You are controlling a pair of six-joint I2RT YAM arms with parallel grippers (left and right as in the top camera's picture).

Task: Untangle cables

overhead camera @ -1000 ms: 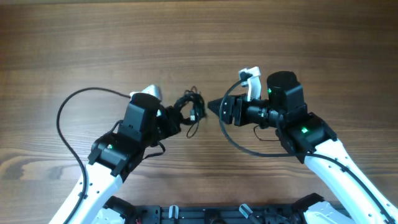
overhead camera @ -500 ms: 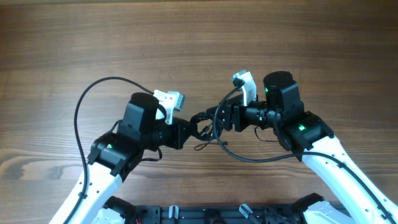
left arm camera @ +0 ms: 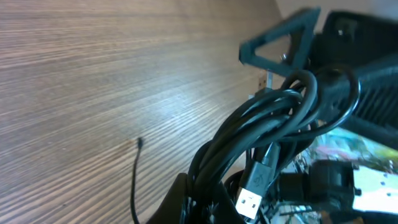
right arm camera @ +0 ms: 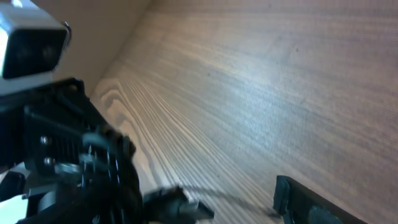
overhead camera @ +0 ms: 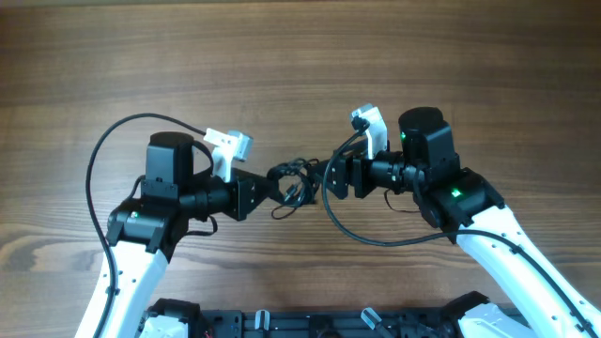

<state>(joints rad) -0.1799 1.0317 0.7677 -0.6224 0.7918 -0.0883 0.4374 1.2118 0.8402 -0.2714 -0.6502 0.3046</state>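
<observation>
Though still pinched shut in the left fingers (overhead camera: 269, 182), hauled leftward: thin black cable bunch (overhead camera: 293, 178) now spanning the gap between the two sets of fingers, no longer at the meeting spot of half a second ago. Seemingly lifted off the brown wood-grain worktop (overhead camera: 300, 56). Gripped near one end. In the left wrist view, bundled as several parallel loops rising toward the other arm, with a silver flat USB-style plug (left arm camera: 249, 200) dangling just beside the grip and one loose hair-thin strand (left arm camera: 135, 174) trailing toward the wood.

Opened up at the right fingers (overhead camera: 324, 176), clearly wider than a second ago. Nothing visibly pinched there: both black fingers (right arm camera: 301, 200) in the right wrist view, low, one on each side. Otherwise hardly shifted since half a second ago. Far end of the loops close against the black triangular fingertip (left arm camera: 280, 45) in the left wrist view; hooked on it or merely beside it, cannot tell.

Reads as a let-go on the right plus a pull on the left. Judged effect: bunch drawn out a little, not separated, coils still wrapped together. Task mid-way at best. Likely next need: fresh right-side pinch on a single loop or the plug end, then a pull apart. Risk: whole knot sliding along with the left arm, tightening instead of loosening.

Further out: white camera module (overhead camera: 230, 143) on the left wrist, thick black arm lead (overhead camera: 97, 164) arcing off behind it.
</observation>
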